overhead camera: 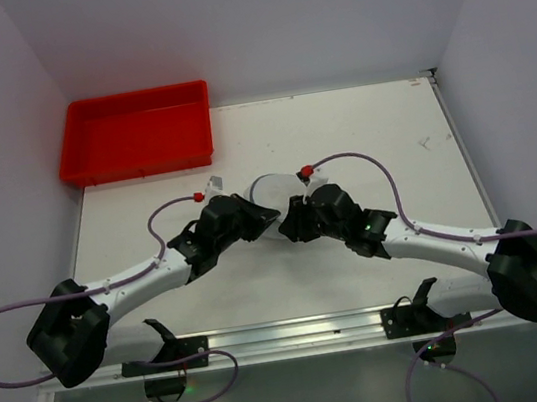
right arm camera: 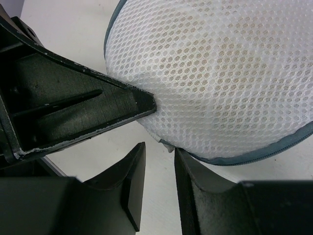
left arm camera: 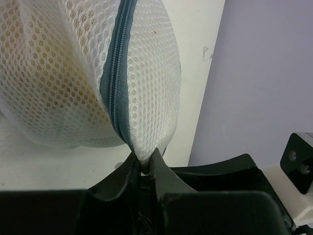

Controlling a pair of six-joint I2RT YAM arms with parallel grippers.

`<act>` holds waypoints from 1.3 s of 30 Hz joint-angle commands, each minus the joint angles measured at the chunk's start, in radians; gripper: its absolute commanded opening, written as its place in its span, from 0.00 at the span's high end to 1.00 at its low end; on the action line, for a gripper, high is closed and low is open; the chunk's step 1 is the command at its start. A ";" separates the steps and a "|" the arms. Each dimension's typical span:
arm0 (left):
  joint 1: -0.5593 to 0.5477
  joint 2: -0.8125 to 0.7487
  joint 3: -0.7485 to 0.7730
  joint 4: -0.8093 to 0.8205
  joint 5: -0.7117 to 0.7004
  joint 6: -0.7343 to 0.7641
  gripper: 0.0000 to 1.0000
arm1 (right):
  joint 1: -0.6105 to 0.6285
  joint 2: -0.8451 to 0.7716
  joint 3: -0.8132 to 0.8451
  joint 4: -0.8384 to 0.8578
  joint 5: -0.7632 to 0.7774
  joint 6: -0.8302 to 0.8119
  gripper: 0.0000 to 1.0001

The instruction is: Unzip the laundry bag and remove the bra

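The laundry bag (overhead camera: 269,193) is a round white mesh pouch with a grey-blue zipper band, lying mid-table between my two grippers. In the left wrist view the bag (left arm camera: 63,73) stands on edge, its zipper (left arm camera: 117,83) closed, with something beige showing through the mesh. My left gripper (left arm camera: 143,160) is shut on the bag's mesh edge beside the zipper. My right gripper (right arm camera: 160,149) is open at the rim of the bag (right arm camera: 220,73). A small tab of the zipper band (right arm camera: 169,146) hangs just by its right fingertip. The bra itself is hidden inside.
A red plastic tray (overhead camera: 137,132) sits at the far left corner of the table. The left gripper's finger (right arm camera: 73,112) presses on the bag close beside my right gripper. Walls stand on the left, the right and behind.
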 commanded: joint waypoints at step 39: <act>0.255 -0.016 0.032 -0.200 0.237 0.787 1.00 | -0.093 -0.309 -0.068 -0.249 0.082 -0.243 1.00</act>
